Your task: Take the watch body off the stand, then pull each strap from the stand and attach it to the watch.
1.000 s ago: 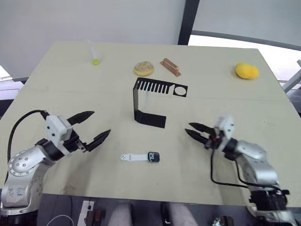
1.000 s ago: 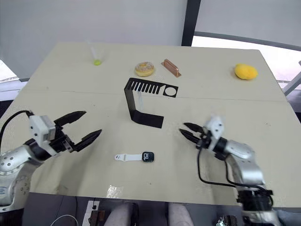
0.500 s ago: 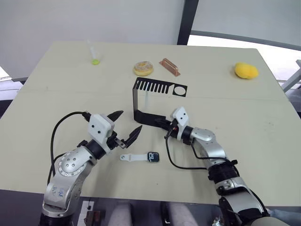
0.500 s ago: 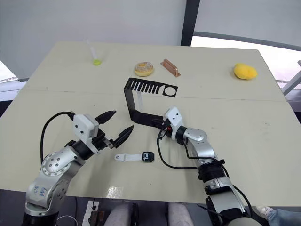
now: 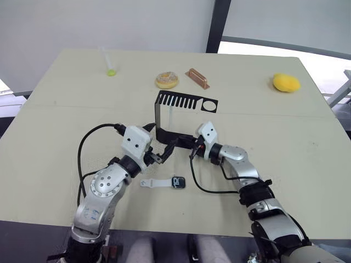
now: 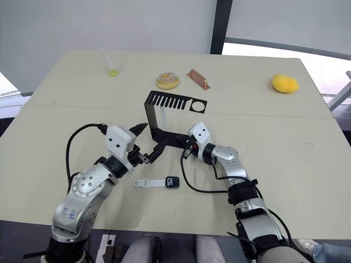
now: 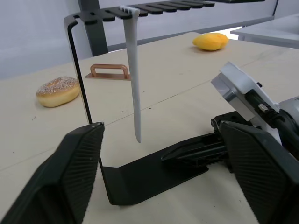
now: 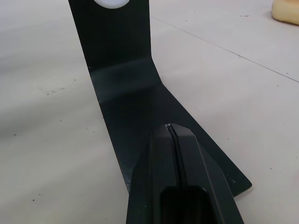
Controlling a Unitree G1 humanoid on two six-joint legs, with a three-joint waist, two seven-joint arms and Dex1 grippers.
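The black stand (image 5: 186, 102) is upright at mid-table, its flat base (image 8: 140, 93) pointing to the right. A white strap (image 7: 134, 70) hangs from a comb slot in its top plate. The watch body (image 5: 179, 182) lies on the table in front of the stand. A second white strap (image 5: 153, 183) stretches left from its left side, touching it. My right gripper (image 8: 170, 128) is shut, its tip resting on the stand's base. My left gripper (image 5: 158, 140) is open just left of the base, facing the hanging strap with nothing between its fingers.
A doughnut (image 5: 167, 80) and a copper-coloured bar (image 5: 198, 77) lie behind the stand. A yellow fruit (image 5: 287, 83) sits far right, and a clear tube with a green tip (image 5: 111, 71) far left. Both arms' black cables loop over the table near the watch.
Both arms have swung in from the table's sides to the stand. The right gripper shut and settled on the base. The left gripper, still open, came up to the base's left side.
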